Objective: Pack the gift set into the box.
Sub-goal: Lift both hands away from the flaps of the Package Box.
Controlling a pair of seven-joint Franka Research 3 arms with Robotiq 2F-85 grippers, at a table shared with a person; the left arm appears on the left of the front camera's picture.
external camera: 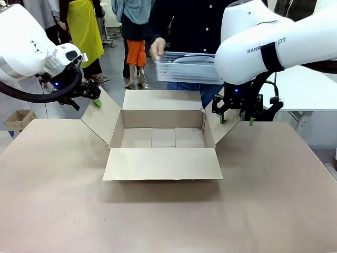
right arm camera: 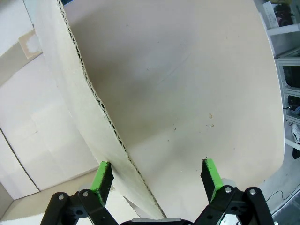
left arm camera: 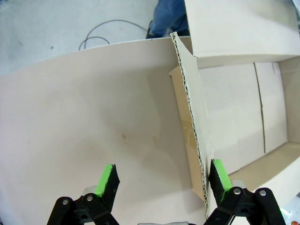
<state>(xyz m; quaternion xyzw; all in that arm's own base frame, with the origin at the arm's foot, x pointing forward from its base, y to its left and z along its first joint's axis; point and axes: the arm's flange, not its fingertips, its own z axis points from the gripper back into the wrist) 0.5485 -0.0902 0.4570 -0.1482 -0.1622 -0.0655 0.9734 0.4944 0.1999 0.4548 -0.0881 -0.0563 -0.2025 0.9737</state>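
Note:
The box (external camera: 162, 164) stands open in the middle of the table, all four flaps spread out and nothing inside. A person's hand (external camera: 157, 47) holds the gift set (external camera: 184, 67), a white perforated basket, in the air just beyond the far flap. My left gripper (external camera: 90, 103) is open at the top edge of the left flap. In the left wrist view that flap edge (left arm camera: 190, 108) runs between the left gripper's (left arm camera: 164, 180) pads, close to the right one. My right gripper (external camera: 236, 120) is open astride the right flap; its edge (right arm camera: 93, 98) passes between the right gripper's (right arm camera: 156, 177) fingers.
Bare brown tabletop (external camera: 158, 221) lies in front of the box and on both sides. A small carton (external camera: 18, 118) sits off the table's left. A white table (external camera: 308, 89) stands at the right. People stand behind.

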